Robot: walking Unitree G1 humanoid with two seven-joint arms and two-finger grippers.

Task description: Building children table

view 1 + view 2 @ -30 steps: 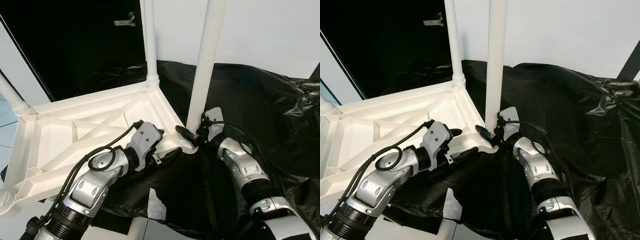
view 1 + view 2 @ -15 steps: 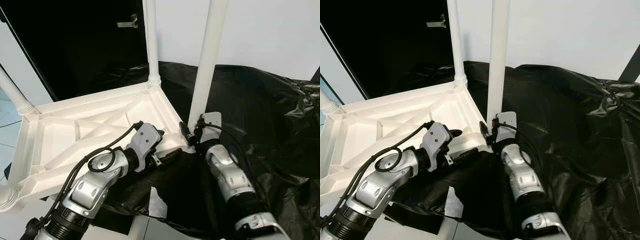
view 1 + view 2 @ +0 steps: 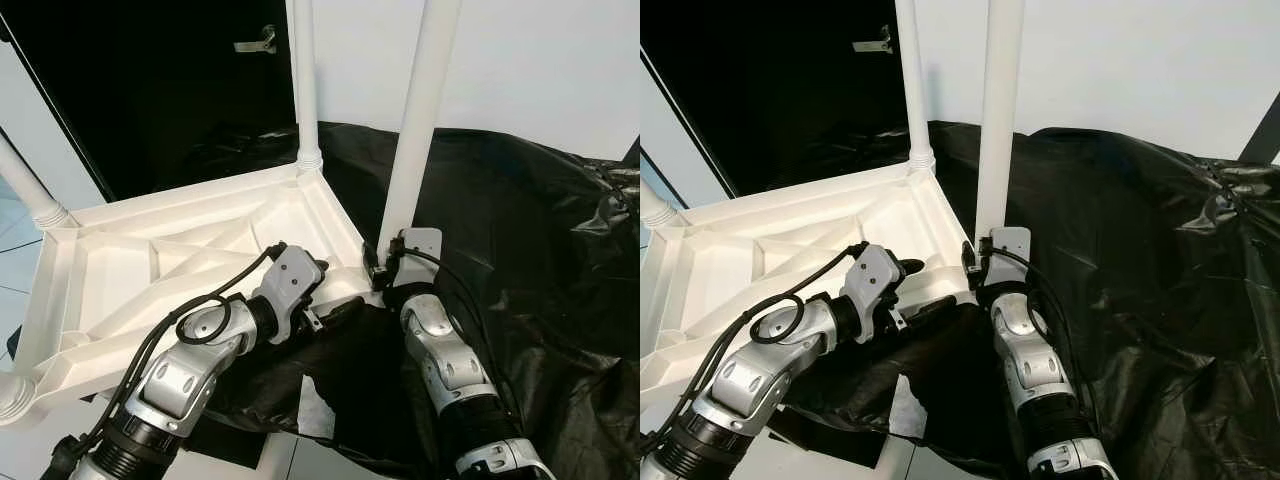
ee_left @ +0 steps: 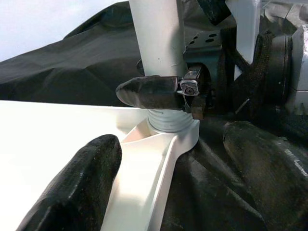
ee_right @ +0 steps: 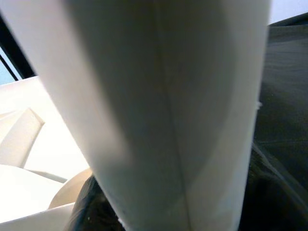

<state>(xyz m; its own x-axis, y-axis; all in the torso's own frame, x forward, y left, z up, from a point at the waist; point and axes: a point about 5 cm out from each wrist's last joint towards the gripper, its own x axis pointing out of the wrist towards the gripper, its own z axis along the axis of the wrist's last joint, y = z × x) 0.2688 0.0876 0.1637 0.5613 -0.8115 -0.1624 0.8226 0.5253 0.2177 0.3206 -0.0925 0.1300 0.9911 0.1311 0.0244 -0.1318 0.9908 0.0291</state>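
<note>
Crumpled black plastic sheeting [image 3: 520, 230] covers the floor below a white wall, with a dark doorway [image 3: 160, 90] to the robot's left. On the sheeting lies an upturned white plastic children's tabletop [image 3: 150, 270], its ribbed underside facing up, with white round legs rising from its corners: a far leg [image 3: 303, 80], a stub at the left [image 3: 25, 190] and a near corner leg [image 3: 420, 120] standing upright in its socket. The right hand [image 3: 378, 268] sits at the base of that near leg, just above the corner socket; in the left wrist view one black finger [image 4: 151, 91] lies against the white tube (the second finger is hidden behind the leg, so how firmly it grips I cannot tell). The left hand [image 3: 335, 310] reaches along the tabletop's near edge towards the same corner, its two fingers spread apart with the white rim between them, holding nothing that I can make out.
</note>
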